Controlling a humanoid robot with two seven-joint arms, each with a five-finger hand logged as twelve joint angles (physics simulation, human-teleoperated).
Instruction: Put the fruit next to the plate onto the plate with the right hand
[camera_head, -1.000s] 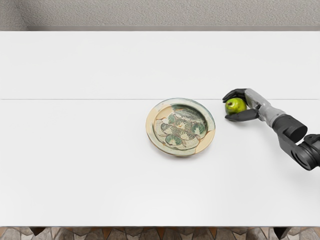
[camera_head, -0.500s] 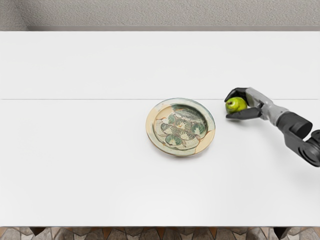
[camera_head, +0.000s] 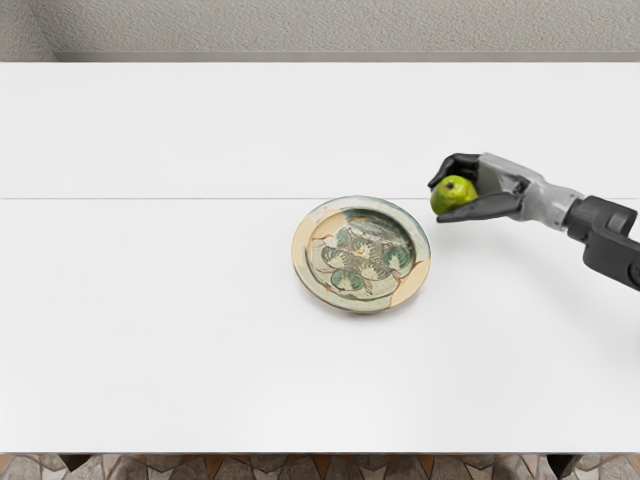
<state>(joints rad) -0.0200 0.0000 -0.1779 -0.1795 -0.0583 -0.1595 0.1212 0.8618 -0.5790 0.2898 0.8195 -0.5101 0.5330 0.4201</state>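
Right hand's (camera_head: 482, 188) fingers (camera_head: 465, 211) clasp the green apple (camera_head: 452, 194) beside the plate (camera_head: 302, 245); released early, it could roll off the worktop (camera_head: 200, 350).

No writing, label, brand, number or sign can be read anywhere in the head view. The round ceramic plate with a cream rim (camera_head: 303, 250) bears only a painted green and brown pattern, which forms no letters or digits.

table (camera_head: 200, 330): matt white | plate (camera_head: 308, 240): glazed ceramic | fruit (camera_head: 452, 193): glossy green
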